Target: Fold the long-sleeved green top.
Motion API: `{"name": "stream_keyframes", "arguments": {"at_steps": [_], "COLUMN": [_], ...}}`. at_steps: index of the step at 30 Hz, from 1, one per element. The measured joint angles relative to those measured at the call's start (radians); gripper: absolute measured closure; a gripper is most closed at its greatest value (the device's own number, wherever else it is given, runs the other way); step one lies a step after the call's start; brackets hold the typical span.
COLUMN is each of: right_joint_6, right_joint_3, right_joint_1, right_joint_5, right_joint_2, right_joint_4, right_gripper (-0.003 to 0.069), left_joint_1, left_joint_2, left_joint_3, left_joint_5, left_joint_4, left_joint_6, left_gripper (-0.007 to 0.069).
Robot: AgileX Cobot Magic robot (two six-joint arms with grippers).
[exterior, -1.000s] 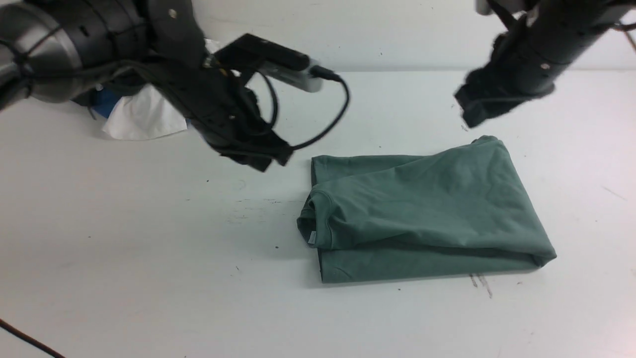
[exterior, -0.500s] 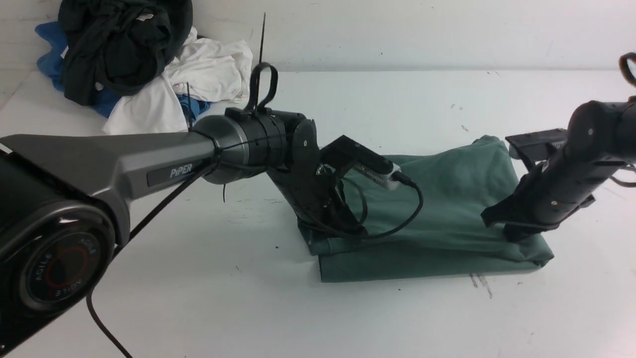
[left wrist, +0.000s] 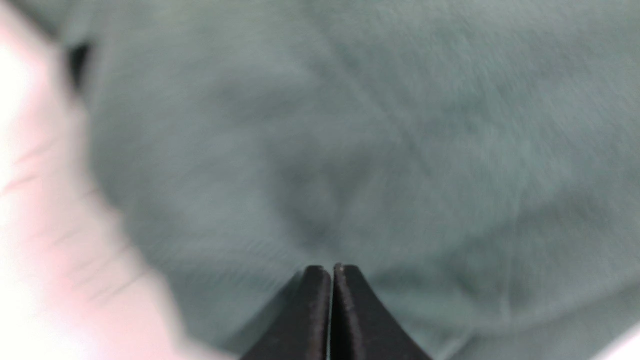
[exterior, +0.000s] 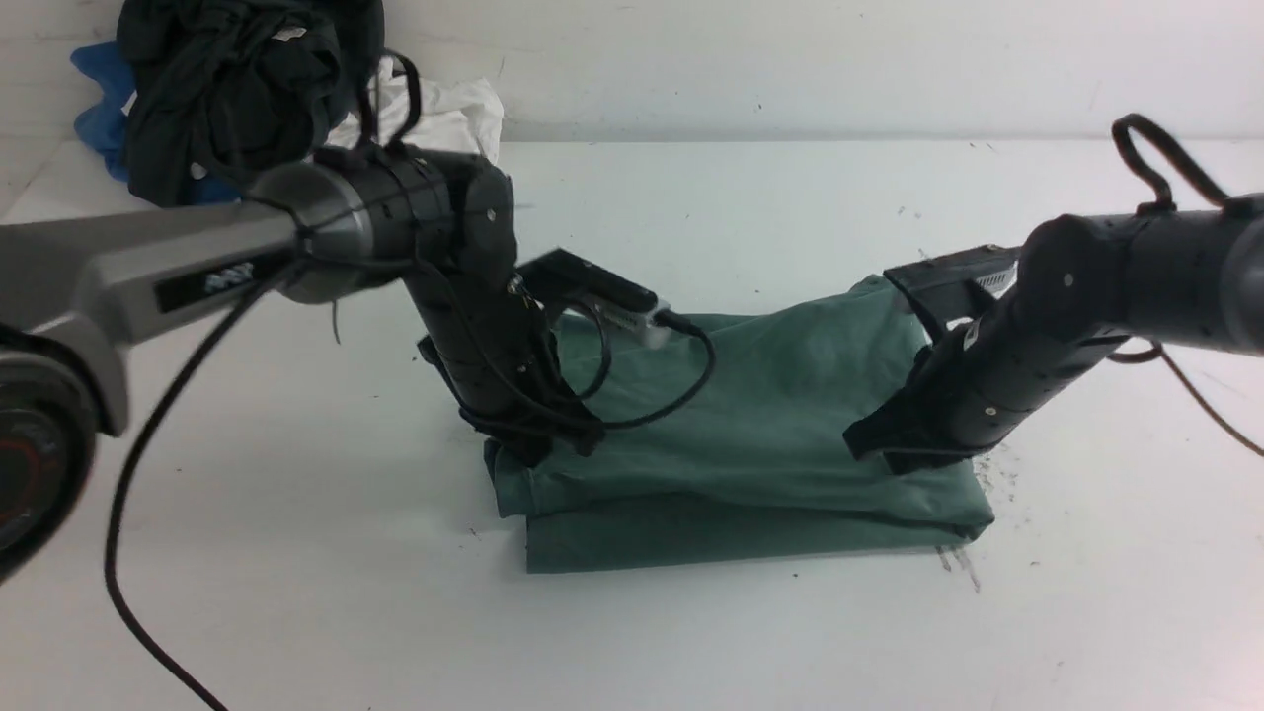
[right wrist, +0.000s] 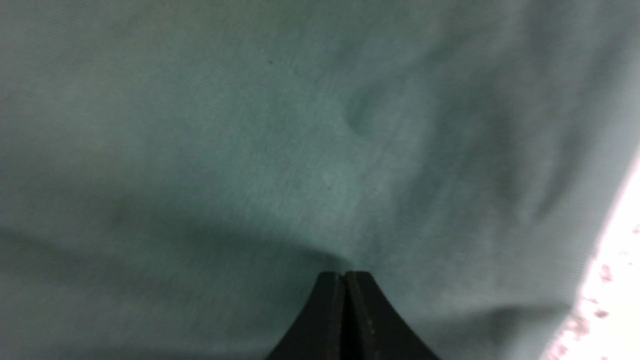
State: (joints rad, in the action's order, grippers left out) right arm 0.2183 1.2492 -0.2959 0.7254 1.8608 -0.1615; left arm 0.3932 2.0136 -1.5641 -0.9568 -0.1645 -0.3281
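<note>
The green long-sleeved top (exterior: 770, 415) lies folded into a thick rectangle on the white table (exterior: 296, 592), right of centre. My left gripper (exterior: 538, 449) is shut, and its tips press down on the top's left end. At the right end my right gripper (exterior: 874, 449) is shut too and bears on the cloth near the front corner. In the left wrist view the closed left gripper (left wrist: 331, 270) rests against green fabric (left wrist: 350, 125) with no cloth between the jaws. The right wrist view shows the same for the right gripper (right wrist: 345, 275) on the fabric (right wrist: 250, 125).
A heap of black garment (exterior: 237, 89), white cloth (exterior: 444, 114) and blue cloth (exterior: 99, 118) sits at the back left against the wall. A black cable (exterior: 138, 553) hangs from the left arm. Dark scuff marks (exterior: 958, 568) lie by the top's front right corner.
Both arms came down onto the folded top. Since half a second ago they have moved left, and the whole top has slid left with them.
</note>
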Motion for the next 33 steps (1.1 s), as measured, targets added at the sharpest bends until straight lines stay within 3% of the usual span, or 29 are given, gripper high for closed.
{"name": "stream_keyframes", "arguments": {"at_steps": [8, 13, 25, 33], "right_joint_6": [0.000, 0.002, 0.005, 0.005], "right_joint_3": [0.064, 0.035, -0.428, -0.616], "right_joint_1": [0.000, 0.000, 0.000, 0.000], "right_joint_5": [-0.001, -0.013, -0.258, -0.316], "right_joint_2": [-0.362, -0.613, -1.215, -1.537], "right_joint_4": [0.002, 0.008, -0.012, -0.015], "right_gripper": [0.0673, 0.0673, 0.0673, 0.0673], "left_joint_1": [0.001, 0.001, 0.001, 0.001], "left_joint_2": [-0.386, -0.656, -1.271, -1.588], "left_joint_3": [0.038, 0.225, 0.869, 1.045], "left_joint_5": [-0.087, -0.110, -0.010, 0.044], "left_joint_4": [0.037, 0.137, 0.198, 0.199], "left_joint_6": [-0.001, 0.069, 0.224, 0.261], "left_gripper": [0.0631, 0.0631, 0.0631, 0.0631]}}
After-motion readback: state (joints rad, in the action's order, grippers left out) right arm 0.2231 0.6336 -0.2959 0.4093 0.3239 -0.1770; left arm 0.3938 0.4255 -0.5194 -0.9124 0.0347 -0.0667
